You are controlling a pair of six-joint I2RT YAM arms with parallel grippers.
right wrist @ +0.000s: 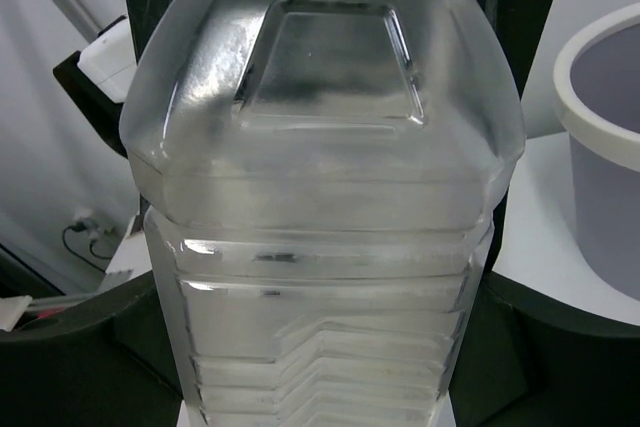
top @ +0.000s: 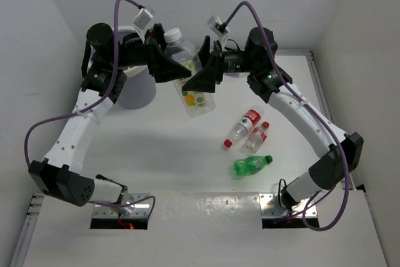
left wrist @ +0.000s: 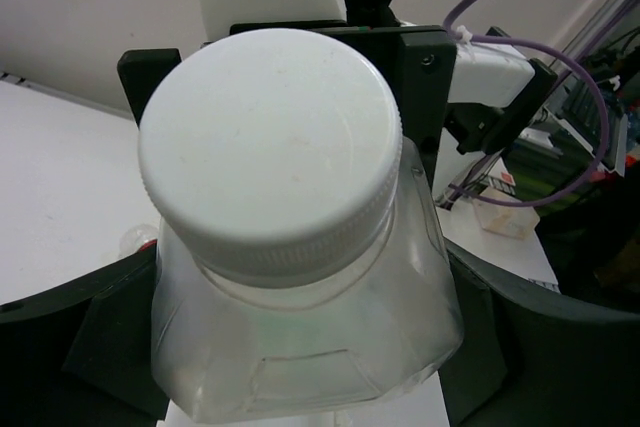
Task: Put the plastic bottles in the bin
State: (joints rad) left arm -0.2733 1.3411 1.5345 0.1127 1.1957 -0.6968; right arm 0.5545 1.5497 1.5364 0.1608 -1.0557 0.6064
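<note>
Gripping large clear bottle (top: 199, 99) mid-air: right gripper (top: 200, 79) opening around body; left gripper (top: 170, 60) straddles cap-end shoulder, closure not determinable. Long axis: cap far, base near, tilted. Bin (top: 137, 95) lies left of bottle; left gripper nearer.

Large bottle (top: 197, 99) label illegible, red-label bottle (top: 245, 125) print illegible
</note>
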